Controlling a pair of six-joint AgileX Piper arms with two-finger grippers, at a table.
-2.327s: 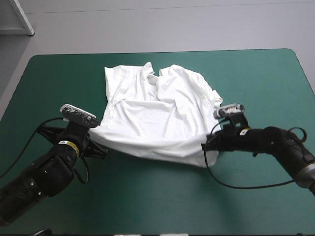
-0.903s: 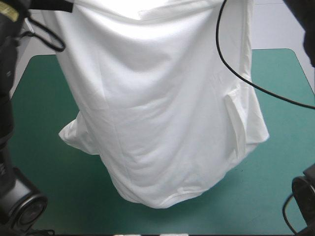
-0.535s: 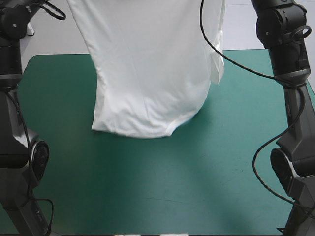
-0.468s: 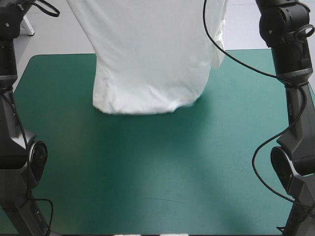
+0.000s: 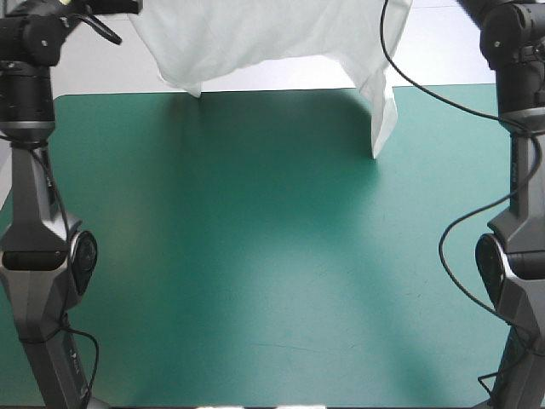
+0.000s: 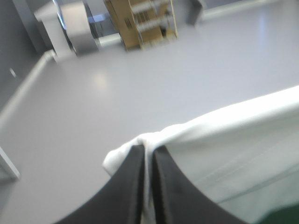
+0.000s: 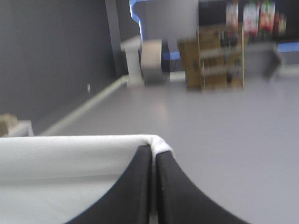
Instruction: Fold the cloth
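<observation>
T-shirt [image 5: 264, 34] lifted high over the far edge of the table [image 5: 255, 256], stretched between both raised arms; one part hangs lower on the right side, above the teal-green cover; left gripper [image 6: 148, 149] all but closed, pinching a bunched white edge between its black fingers; right gripper [image 7: 153, 149] likewise clamped on a taut edge of the T-shirt.
</observation>
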